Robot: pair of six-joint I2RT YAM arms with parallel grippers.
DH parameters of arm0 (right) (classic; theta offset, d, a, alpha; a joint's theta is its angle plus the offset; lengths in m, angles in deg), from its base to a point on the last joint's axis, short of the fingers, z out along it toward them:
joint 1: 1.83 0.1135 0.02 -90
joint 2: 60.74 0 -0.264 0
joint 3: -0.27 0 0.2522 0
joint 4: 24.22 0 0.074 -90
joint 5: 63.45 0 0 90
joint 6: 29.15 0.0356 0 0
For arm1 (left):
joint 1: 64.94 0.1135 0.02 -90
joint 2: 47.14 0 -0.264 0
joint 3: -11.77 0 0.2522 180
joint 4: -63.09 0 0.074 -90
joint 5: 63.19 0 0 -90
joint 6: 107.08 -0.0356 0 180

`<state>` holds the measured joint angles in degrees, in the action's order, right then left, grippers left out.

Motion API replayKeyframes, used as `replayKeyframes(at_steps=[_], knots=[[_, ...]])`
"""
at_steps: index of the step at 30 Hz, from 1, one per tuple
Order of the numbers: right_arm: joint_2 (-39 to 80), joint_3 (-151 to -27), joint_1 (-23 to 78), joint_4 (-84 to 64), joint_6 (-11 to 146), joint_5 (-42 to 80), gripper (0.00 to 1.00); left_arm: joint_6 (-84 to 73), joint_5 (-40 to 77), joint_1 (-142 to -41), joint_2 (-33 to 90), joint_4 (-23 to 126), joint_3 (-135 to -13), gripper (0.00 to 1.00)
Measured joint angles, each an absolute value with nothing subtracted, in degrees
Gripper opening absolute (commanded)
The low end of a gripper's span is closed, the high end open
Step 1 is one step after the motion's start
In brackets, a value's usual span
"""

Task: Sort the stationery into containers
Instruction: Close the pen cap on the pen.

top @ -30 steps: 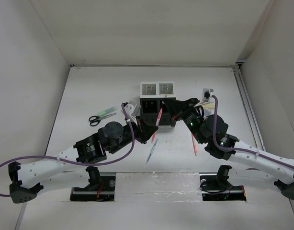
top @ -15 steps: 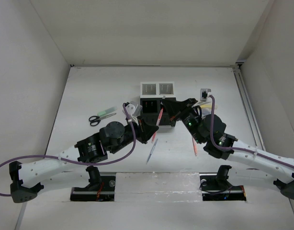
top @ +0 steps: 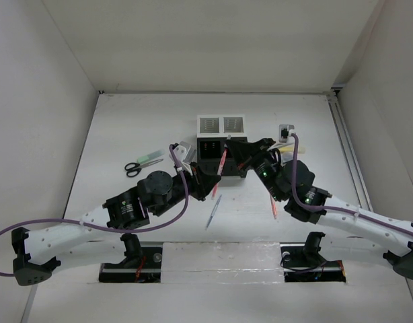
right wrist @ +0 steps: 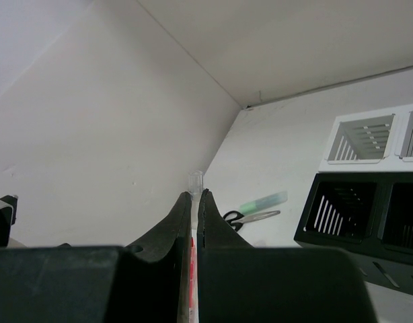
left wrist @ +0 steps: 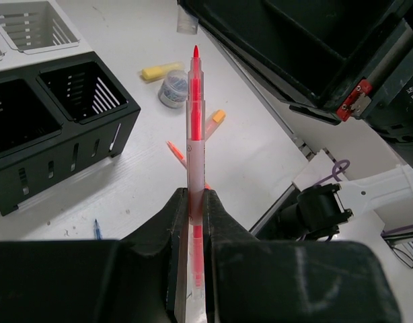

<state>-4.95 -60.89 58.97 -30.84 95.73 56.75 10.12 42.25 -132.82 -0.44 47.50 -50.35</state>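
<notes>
Left gripper (left wrist: 194,198): fingers almost closed, clamping one red pen (left wrist: 195,121) lengthwise, tip forward.

Right gripper (right wrist: 195,196): fingers closed on one clear pen (right wrist: 195,180) cap.

The left gripper is at 6 o'clock of the containers, which are two black bins (top: 208,149) and two white bins (top: 221,124); the right gripper is over the black bins.

Around the bins:
- 9 o'clock: one scissors (top: 132,168)
- 6 o'clock: one blue pen (top: 213,211)
- 5 o'clock: one loose red pen (top: 272,200)
- 3 o'clock: one yellow marker (left wrist: 161,70) and one round grey piece (left wrist: 173,89)

Two black slotted bins (top: 208,149), two white mesh bins (top: 210,124). Two red-orange pens (left wrist: 195,121), one blue pen (top: 214,210). One pair of scissors (top: 132,168). One green marker (top: 151,158), one yellow marker (left wrist: 159,70), one orange marker (left wrist: 218,118), one round grey piece (left wrist: 173,89).
</notes>
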Motion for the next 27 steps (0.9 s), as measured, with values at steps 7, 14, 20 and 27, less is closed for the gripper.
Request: replayKeyframes(at_steps=[7,14,20,27], knots=[[-4.1,-60.9,59.0,-31.1,95.8,56.5,0.0,10.1,42.5,-132.8,-0.4,47.4,-50.4,0.0],[-4.1,-60.9,59.0,-31.1,96.0,55.9,0.0,10.1,43.5,-132.8,-0.4,47.4,-50.4,0.0],[-4.1,-60.5,59.0,-31.5,96.3,55.8,0.0,10.1,43.8,-132.8,-0.4,47.4,-50.4,0.0],[-4.1,-60.5,59.0,-31.5,96.5,55.0,0.0,9.9,44.3,-132.8,-0.4,47.4,-50.4,0.0]])
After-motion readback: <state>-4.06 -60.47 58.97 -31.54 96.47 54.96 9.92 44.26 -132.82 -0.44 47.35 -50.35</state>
